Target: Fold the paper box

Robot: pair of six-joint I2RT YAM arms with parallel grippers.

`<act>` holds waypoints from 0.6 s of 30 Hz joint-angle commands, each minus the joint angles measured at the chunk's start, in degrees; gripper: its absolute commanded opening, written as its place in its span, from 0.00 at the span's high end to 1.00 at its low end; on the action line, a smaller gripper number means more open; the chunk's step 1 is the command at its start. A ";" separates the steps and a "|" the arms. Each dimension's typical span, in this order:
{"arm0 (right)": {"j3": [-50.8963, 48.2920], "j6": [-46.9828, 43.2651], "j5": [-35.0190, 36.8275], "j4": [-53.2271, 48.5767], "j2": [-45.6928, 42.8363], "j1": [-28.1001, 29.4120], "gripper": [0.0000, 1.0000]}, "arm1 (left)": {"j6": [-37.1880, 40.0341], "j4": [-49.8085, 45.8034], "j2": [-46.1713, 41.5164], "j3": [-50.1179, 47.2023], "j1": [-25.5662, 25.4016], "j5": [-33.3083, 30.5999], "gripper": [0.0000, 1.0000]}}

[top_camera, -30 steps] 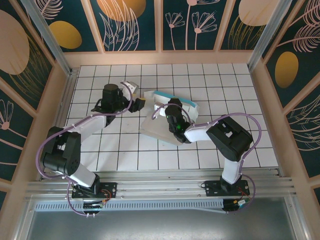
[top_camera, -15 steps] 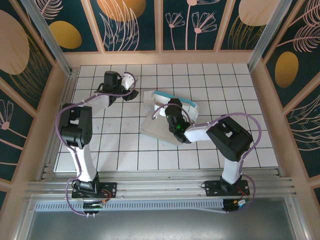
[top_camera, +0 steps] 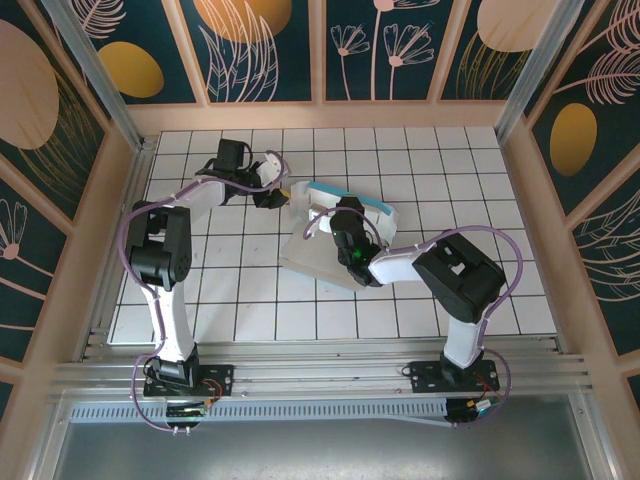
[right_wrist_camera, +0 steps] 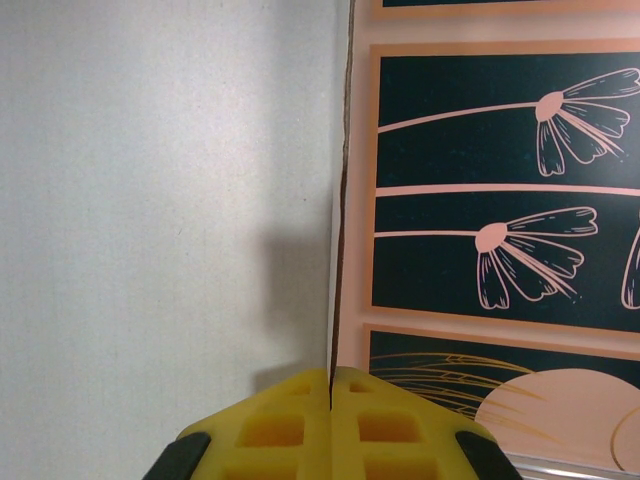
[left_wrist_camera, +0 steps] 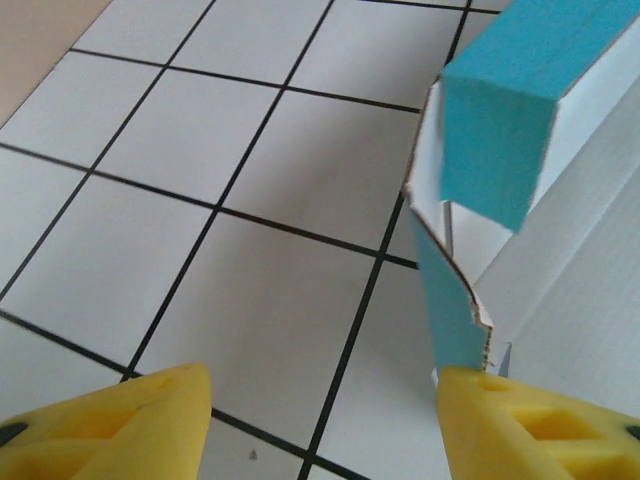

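Observation:
The paper box [top_camera: 320, 235] lies partly folded in the middle of the tiled floor, pale sheet towards me, turquoise wall [top_camera: 352, 196] raised along its far side. My right gripper [top_camera: 346, 222] sits over the sheet, shut on a thin whitish panel [right_wrist_camera: 170, 190] whose edge runs straight up from between its yellow fingers [right_wrist_camera: 290, 425]. My left gripper [top_camera: 273, 195] is open just left of the box. In the left wrist view a turquoise flap [left_wrist_camera: 445, 300] stands against the right finger [left_wrist_camera: 540, 430], with a folded turquoise corner [left_wrist_camera: 500, 120] above it.
The floor is a white tiled board [top_camera: 200, 290] with black grid lines, fenced by patterned dark walls [top_camera: 270, 45] and wooden ledges. A metal rail [top_camera: 320, 375] runs along the near edge by the arm bases.
My left arm has swung from the middle left up to the far left, then brought its gripper right to the box's left flap. The right arm and box have stayed put.

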 commanded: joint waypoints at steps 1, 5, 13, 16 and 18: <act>-0.62 -0.71 -2.32 -2.31 0.39 0.78 0.96 | 4.21 -2.66 2.58 2.02 -1.58 1.25 0.41; -0.44 -0.61 -2.48 -2.33 0.24 0.78 0.96 | 5.43 -4.29 2.85 2.60 -2.15 3.25 0.44; 0.15 -0.68 -2.41 -2.59 0.61 0.87 0.96 | 3.46 -6.55 2.51 3.73 -2.88 9.35 0.45; 0.18 -0.52 -2.53 -2.58 0.75 0.87 0.96 | 2.79 -6.68 2.73 3.99 -3.71 9.07 0.51; 0.28 -0.52 -2.47 -2.58 0.78 0.87 0.96 | 1.59 -6.42 2.89 4.21 -4.48 8.49 0.53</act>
